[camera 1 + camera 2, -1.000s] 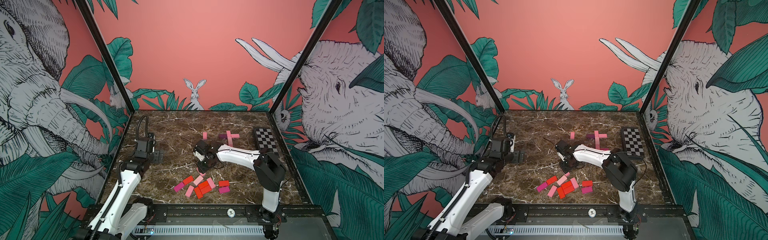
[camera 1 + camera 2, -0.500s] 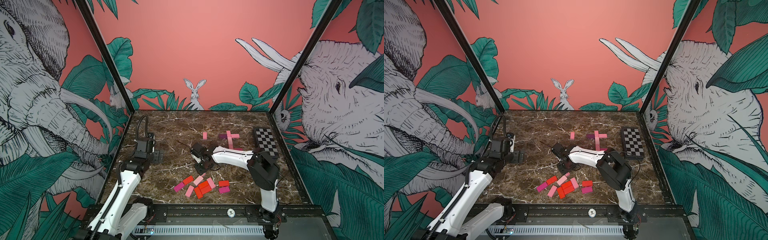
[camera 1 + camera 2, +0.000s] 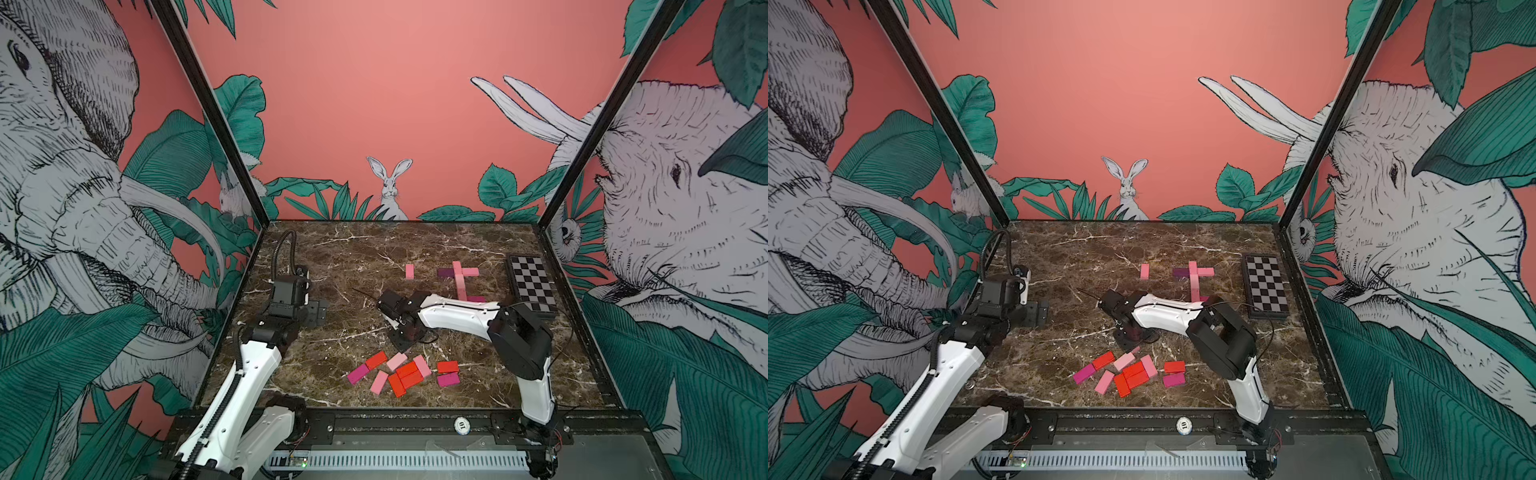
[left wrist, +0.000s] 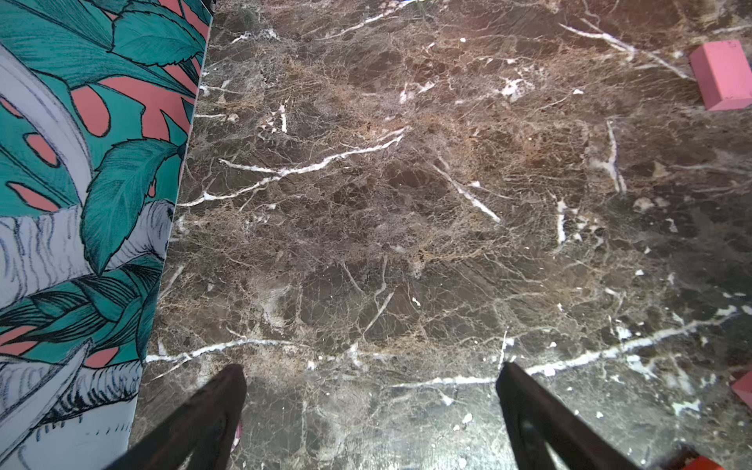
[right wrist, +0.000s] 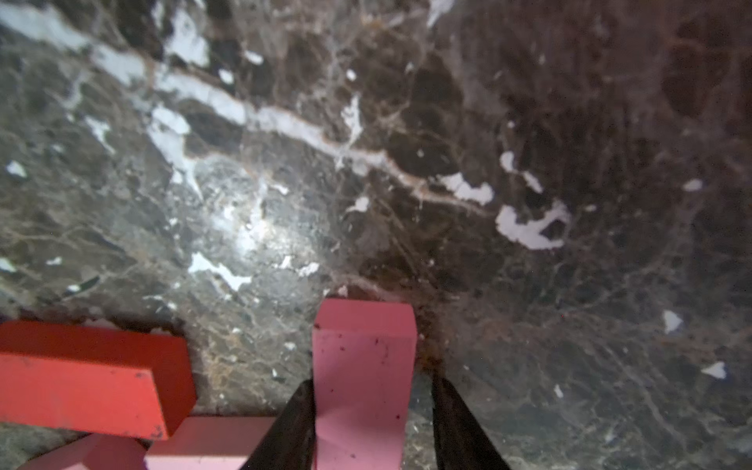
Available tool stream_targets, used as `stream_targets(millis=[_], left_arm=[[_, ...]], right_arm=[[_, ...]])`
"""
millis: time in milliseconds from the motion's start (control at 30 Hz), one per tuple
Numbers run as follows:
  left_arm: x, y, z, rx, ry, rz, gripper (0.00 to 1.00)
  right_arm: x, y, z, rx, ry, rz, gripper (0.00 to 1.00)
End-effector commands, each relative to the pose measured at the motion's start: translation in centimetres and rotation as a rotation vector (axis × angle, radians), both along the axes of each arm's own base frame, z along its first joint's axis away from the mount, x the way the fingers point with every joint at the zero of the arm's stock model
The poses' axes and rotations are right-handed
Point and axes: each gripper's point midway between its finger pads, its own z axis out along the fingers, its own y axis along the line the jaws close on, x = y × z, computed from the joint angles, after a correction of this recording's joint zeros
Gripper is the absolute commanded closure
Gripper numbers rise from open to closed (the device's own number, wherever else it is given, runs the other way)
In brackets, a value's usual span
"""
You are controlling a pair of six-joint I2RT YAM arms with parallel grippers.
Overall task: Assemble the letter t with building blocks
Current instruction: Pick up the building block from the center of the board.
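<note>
Straddling pink block (image 5: 364,358), right gripper (image 5: 372,384)

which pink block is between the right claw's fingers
The light pink block straddled by the right claw, beside the red block; other pink blocks lie outside its grasp.

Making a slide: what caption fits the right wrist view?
The right jaws straddle a pink block beside a red block, marble table beneath.

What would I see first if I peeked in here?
A bright heap of red and pink blocks lies at the front of the table. Farther back, beside the checkered board, pink and purple blocks form a cross. The right gripper straddles one pink block at the heap's edge.
</note>
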Motion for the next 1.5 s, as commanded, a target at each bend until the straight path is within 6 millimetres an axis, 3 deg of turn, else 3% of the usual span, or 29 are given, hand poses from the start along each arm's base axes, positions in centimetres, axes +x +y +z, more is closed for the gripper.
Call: stream_targets(millis=[0, 400, 500, 633, 867, 1100, 1467], left_arm=[[-0.6, 0.2, -0.4, -0.003, 0.015, 0.009, 0.01], [-0.6, 0.2, -0.3, -0.005, 0.014, 0.009, 0.01], [-0.6, 0.2, -0.3, -0.003, 0.011, 0.009, 0.01], [-0.6, 0.1, -0.2, -0.005, 0.009, 0.008, 0.01], [-0.7, 0.1, 0.1, -0.010, -0.009, 0.005, 0.01], [-0.8, 0.1, 0.5, -0.018, -0.029, 0.003, 0.02], [-1.0, 0.0, 1.1, -0.031, -0.079, -0.005, 0.02]], right_arm=[[-0.1, -0.3, -0.9, -0.042, 0.005, 0.008, 0.57], [0.0, -0.9, -1.2, -0.080, -0.001, 0.018, 0.68], [0.4, -1.0, -0.8, -0.090, -0.021, 0.037, 0.77], [1.5, -0.4, 0.5, -0.079, -0.043, 0.116, 0.79], [4.5, 0.3, 3.9, -0.013, -0.094, 0.347, 0.90], [9.6, 1.3, 7.7, 0.051, -0.208, 0.554, 0.95], [16.0, 3.8, 8.8, 0.012, -0.342, 0.833, 0.95]])
